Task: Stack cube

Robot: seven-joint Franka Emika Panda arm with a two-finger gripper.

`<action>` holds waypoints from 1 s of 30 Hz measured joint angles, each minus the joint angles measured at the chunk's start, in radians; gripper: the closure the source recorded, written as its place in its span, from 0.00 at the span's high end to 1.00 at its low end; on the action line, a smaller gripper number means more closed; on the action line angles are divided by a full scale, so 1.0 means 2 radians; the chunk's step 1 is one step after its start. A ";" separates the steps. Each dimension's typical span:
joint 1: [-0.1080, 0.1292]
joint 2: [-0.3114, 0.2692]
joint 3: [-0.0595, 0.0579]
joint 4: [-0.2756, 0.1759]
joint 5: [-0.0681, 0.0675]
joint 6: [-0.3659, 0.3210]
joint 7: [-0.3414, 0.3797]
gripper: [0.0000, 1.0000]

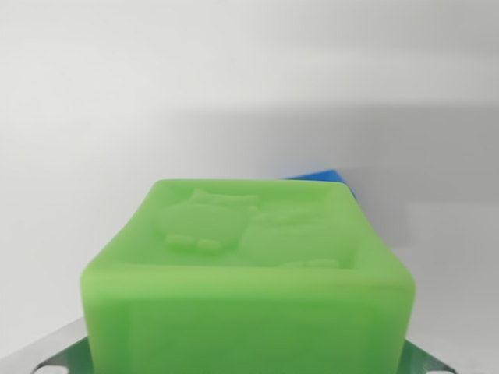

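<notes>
Green cube seen close at the near edge, between the metal jaws.

The cube appears to be pinched by the jaws, whose tips alone are shown at the lower left and right corners. A blue cube is glimpsed just beyond its far right edge, on the white worktop.

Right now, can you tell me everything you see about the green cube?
The green cube fills the lower middle of the wrist view. It looks like soft, slightly see-through rubber or plastic with rounded edges. A raised cartoon animal shape is moulded into its upper face. A blue thing peeks out just behind its far right corner; whether they touch cannot be told. Green-tipped metal parts of the hand show at both bottom corners beside it. The surface around is plain white.
</notes>
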 joint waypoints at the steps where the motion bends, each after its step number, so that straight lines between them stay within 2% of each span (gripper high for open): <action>1: -0.001 -0.001 0.000 -0.001 0.000 0.000 -0.006 0.00; 23: -0.025 -0.024 -0.007 -0.023 -0.001 0.000 -0.130 0.00; 30: -0.030 -0.021 -0.009 -0.027 -0.001 0.008 -0.149 0.00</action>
